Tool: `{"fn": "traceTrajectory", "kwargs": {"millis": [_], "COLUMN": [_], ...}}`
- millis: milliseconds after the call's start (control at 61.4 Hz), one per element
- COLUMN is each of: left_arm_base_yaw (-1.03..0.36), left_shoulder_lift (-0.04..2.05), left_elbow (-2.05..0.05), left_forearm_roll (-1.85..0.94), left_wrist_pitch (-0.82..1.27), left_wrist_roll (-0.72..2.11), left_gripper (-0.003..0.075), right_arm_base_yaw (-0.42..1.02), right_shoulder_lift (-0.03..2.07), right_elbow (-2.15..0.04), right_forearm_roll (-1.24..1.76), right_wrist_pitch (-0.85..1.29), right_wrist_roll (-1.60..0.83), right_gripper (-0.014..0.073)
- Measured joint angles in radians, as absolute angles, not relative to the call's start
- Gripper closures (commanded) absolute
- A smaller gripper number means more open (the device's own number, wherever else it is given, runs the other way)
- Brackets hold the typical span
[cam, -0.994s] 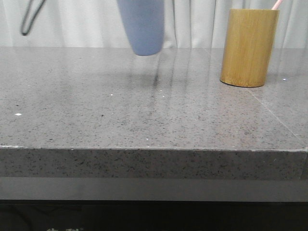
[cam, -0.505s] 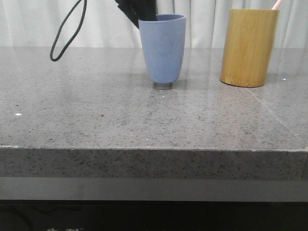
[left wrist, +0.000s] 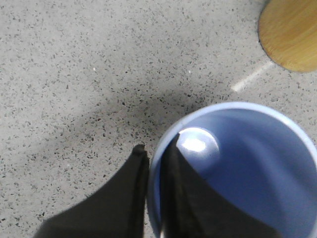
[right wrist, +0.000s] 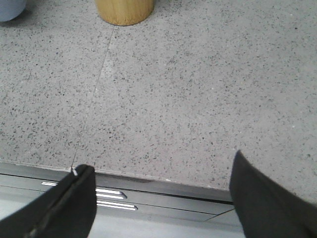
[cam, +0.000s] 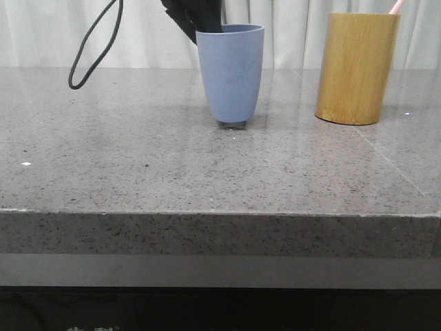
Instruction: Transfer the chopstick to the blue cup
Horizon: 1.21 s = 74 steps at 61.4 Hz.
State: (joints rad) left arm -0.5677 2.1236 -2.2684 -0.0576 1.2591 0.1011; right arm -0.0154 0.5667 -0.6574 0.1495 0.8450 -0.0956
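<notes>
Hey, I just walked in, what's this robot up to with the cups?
The left hand is pinching the rim of the blue cup, one finger inside and one outside, with the cup held just above the grey table. The cup looks empty inside. The pink chopstick is in the bamboo holder to the right, only its tip showing. The right hand is open and holds nothing, low over the table's near edge.

The blue cup [cam: 230,72] is matte greyish-blue. The bamboo cylinder [cam: 357,67] is yellow-brown, with a pale pink chopstick [cam: 395,6] tip above it. The table [cam: 138,165] is grey, black-speckled stone.
</notes>
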Motion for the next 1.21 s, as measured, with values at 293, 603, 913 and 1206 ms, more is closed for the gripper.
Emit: {"fn": "traceTrajectory", "kwargs": {"millis": [293,603,913,1206], "left_arm_base_yaw": [-0.568,-0.568,-0.568,-0.568], "left_shoulder_lift": [2.124,2.108,1.986,1.826], "left_elbow": [-2.269,-2.277,-2.277,-2.265], "left_forearm_roll": [-0.058,-0.058,-0.074,-0.127], "left_wrist_pitch": [1.259,1.259,1.263,1.266], "left_wrist_roll": [0.101,0.101,0.099,0.098], "left_gripper": [0.0407,0.0407,0.0408,0.0408], "right_arm_base_yaw": [-0.015,-0.015,-0.060,-0.139], "right_shoulder_lift": [0.567,0.567,0.646,0.858], "right_elbow": [-0.657,-0.657,-0.754,-0.857], "right_forearm_roll": [0.151,0.157,0.157,0.271], "right_wrist_pitch": [0.843,0.816,0.789,0.768], "right_wrist_roll": [-0.096,-0.096,-0.044,-0.031], "right_gripper": [0.0022,0.0022,0.0022,0.0022]}}
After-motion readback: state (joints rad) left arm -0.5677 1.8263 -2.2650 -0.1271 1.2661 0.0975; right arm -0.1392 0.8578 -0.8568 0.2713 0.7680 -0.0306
